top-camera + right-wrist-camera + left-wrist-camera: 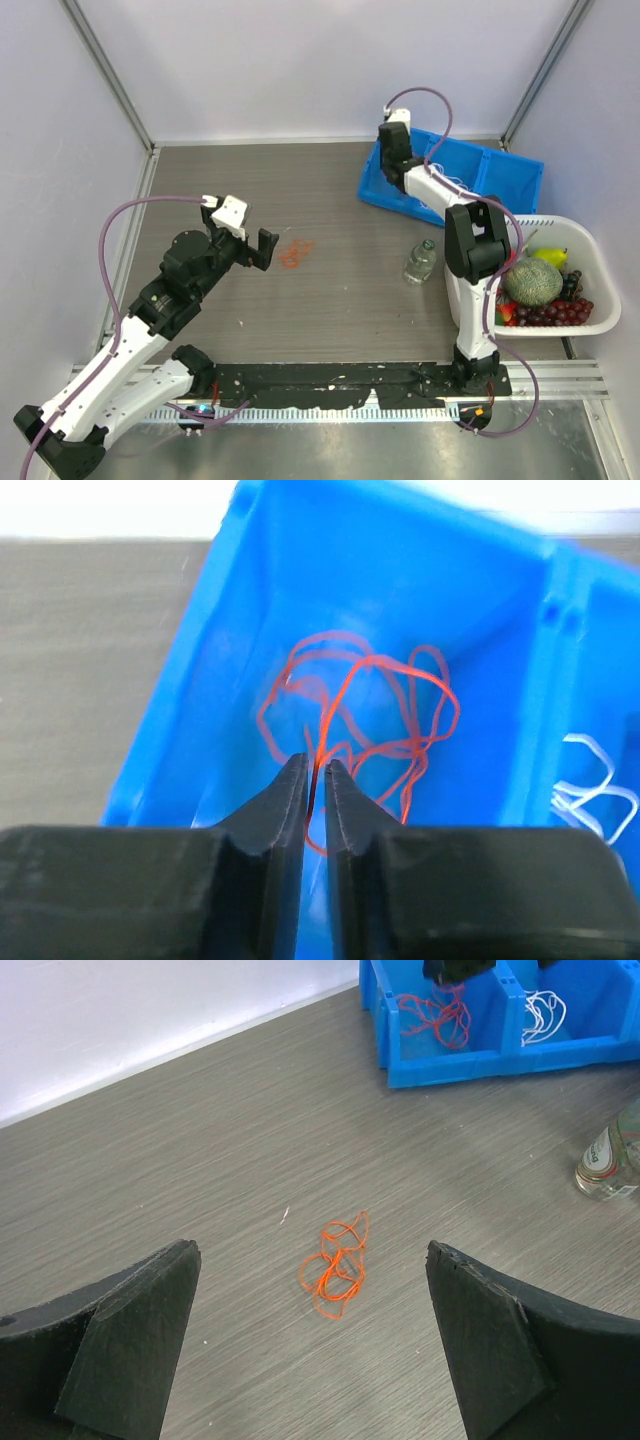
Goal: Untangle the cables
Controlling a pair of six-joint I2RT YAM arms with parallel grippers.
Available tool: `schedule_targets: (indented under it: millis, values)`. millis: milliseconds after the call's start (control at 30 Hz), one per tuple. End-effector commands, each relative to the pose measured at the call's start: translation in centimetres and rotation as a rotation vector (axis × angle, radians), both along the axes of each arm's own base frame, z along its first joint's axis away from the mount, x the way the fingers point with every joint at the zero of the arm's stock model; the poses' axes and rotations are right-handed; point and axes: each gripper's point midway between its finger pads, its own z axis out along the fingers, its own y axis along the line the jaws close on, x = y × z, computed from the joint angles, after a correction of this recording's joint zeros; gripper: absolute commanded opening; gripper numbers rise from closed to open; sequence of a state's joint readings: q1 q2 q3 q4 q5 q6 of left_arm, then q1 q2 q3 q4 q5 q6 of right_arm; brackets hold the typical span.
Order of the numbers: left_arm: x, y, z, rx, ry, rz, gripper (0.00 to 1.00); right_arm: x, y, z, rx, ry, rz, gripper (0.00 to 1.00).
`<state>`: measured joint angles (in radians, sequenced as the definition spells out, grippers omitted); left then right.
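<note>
A small red-orange cable clump (296, 252) lies on the grey table, also in the left wrist view (338, 1262). My left gripper (254, 250) is open and empty just left of it, its fingers (130, 1335) wide apart on either side. My right gripper (392, 165) is over the blue bin's left compartment (385, 190), shut on a red-orange cable (345, 715) of a clump that hangs inside the bin (240, 610). White cables (590, 780) lie in the neighbouring compartment, also seen in the left wrist view (540, 1012).
A small clear bottle (421, 261) stands right of the table clump. A white basket (592, 262) with a melon, grapes and other fruit sits at the right edge. Walls and metal posts close in the back and sides.
</note>
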<state>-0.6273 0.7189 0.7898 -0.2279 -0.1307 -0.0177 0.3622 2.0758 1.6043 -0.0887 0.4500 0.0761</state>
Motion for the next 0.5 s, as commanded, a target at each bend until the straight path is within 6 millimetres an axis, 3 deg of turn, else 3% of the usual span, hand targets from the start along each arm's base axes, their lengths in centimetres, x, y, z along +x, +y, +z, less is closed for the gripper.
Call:
schedule_targets:
  millis: [0, 33, 133, 300, 400, 467]
  values:
    - [0.4, -0.1, 0.9, -0.017, -0.035, 0.008, 1.0, 3.1, -0.1, 2.3, 0.029, -0.044, 0.016, 0.34]
    - [0.3, -0.2, 0.9, -0.017, -0.035, 0.005, 1.0, 3.1, 0.1, 3.2, 0.043, -0.052, 0.015, 0.36]
    - [0.3, -0.3, 0.8, -0.017, -0.031, -0.001, 1.0, 0.8, 1.2, 3.5, 0.038, -0.023, 0.024, 0.48]
    - [0.3, -0.3, 0.9, -0.017, -0.031, -0.002, 1.0, -4.7, 1.8, 5.2, 0.04, -0.025, 0.016, 0.51]
    - [0.4, -0.3, 0.7, -0.015, -0.027, -0.001, 1.0, -7.6, 2.6, 4.7, 0.05, -0.004, 0.026, 0.51]
    - [0.4, -0.3, 0.8, -0.016, -0.028, -0.002, 1.0, -8.9, 4.3, 5.6, 0.065, -0.027, 0.055, 0.51]
